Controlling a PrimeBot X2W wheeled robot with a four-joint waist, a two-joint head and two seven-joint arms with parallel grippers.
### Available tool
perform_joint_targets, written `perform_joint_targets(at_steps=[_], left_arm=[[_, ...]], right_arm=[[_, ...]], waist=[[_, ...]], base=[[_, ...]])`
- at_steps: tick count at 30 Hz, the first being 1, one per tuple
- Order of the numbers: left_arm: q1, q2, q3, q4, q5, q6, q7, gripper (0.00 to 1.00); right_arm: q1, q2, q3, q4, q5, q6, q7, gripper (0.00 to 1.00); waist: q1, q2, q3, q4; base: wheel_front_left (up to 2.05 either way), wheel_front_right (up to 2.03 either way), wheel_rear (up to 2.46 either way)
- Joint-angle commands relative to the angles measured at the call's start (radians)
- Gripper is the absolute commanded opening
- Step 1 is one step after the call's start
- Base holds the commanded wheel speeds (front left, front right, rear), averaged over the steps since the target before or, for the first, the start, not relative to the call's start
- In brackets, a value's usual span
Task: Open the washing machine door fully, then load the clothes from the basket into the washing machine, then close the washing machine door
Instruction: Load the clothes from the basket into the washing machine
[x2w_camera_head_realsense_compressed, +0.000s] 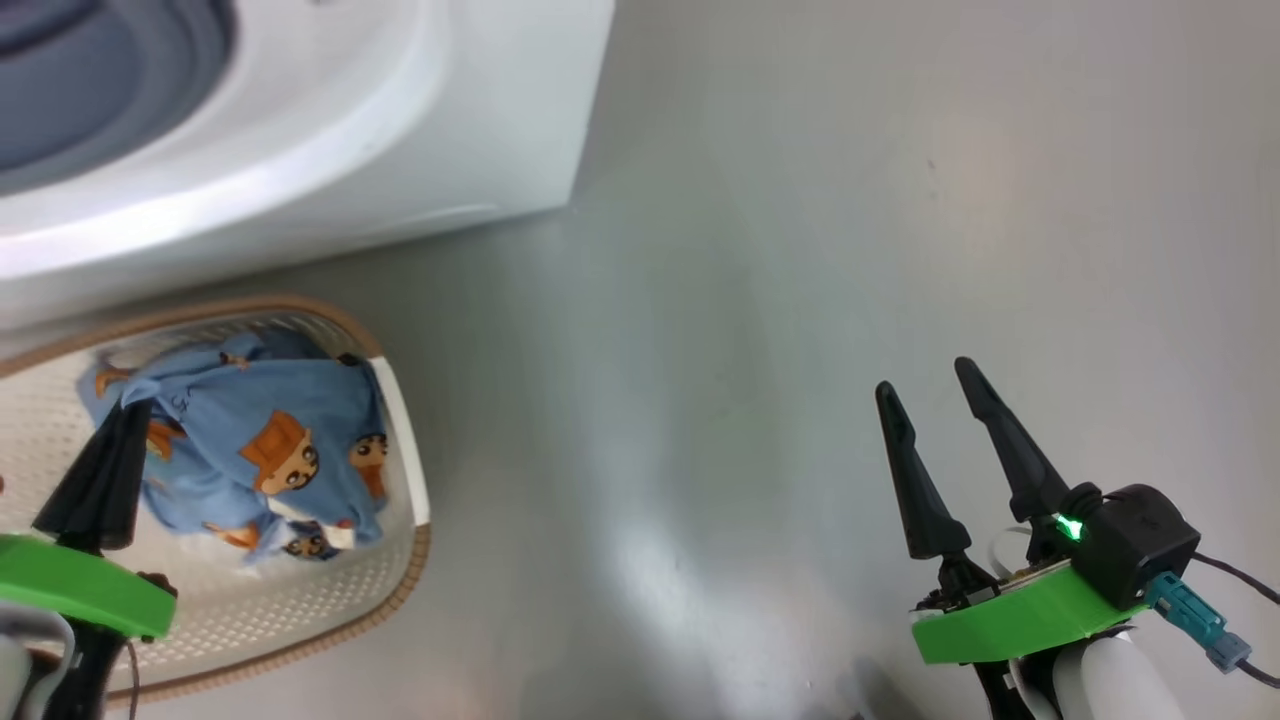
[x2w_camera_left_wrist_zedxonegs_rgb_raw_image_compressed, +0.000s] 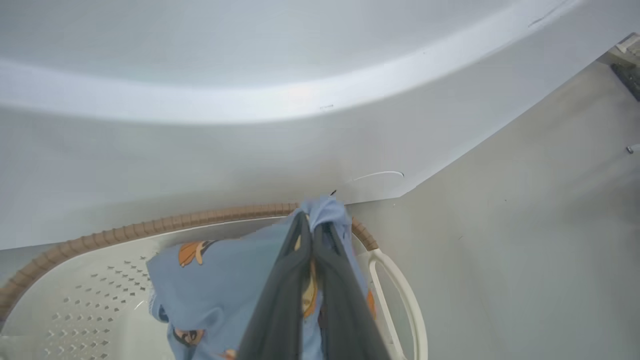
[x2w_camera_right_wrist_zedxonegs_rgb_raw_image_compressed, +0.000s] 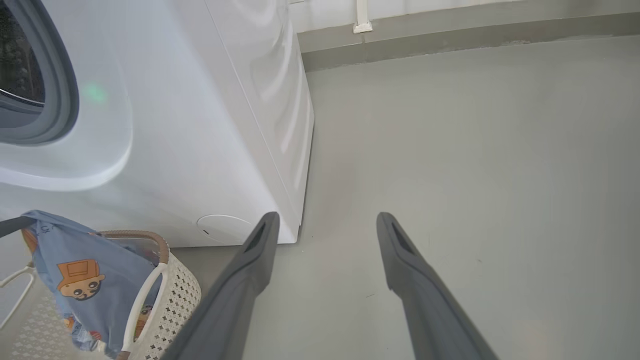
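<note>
The washing machine (x2w_camera_head_realsense_compressed: 400, 120) takes up the upper left of the head view. In the right wrist view its round mouth stands uncovered with the grey gasket (x2w_camera_right_wrist_zedxonegs_rgb_raw_image_compressed: 60, 100) bare, so the door-opening step looks done. Loading is under way, and closing the door is left for last. Bare grey floor (x2w_camera_head_realsense_compressed: 800, 300) spreads wide to the right of the machine's front corner and gives plenty of room on that side. The basket (x2w_camera_head_realsense_compressed: 415, 570) sits on the floor just beside the foot of the machine's front panel, so the way upward on that side is tight. The clothes (x2w_camera_head_realsense_compressed: 270, 440), blue cloth with orange cartoon figures, are bunched in the basket. One fold is drawn up above the brown rim and hangs beside the white side handle, while the lower part trails inside. The left gripper (x2w_camera_left_wrist_zedxonegs_rgb_raw_image_compressed: 314, 225) has its fingers pressed together on that raised fold, close below the bulging curve of the machine's front. To my eye, the lift must carry the cloth clear of the basket rim and handle. It must then pass around that curved bulge and over the gasket's lip into the drum. The right gripper (x2w_camera_head_realsense_compressed: 925, 378) hovers spread and empty over the open floor, well apart from the basket.
</note>
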Motion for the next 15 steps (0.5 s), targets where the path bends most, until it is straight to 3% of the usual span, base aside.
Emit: perform_joint_targets(at_steps=[1,15], left_arm=[[0.023,0.029,0.060,-0.027,0.018,-0.003,-0.006,0.00],[0.154,-0.113,0.326,-0.159,0.191,-0.003,-0.006,0.00]], right_arm=[[0.001,-0.006,0.018,-0.010,-0.003,0.006,-0.005,1.00],[0.001,-0.006,-0.006,0.074,-0.023,0.006,-0.005,1.00]], waist=[[0.0000,0.0000,-0.081,0.049],[0.0000,0.0000,-0.289,0.103]], base=[[0.00,0.00,0.00],[0.00,0.00,0.00]])
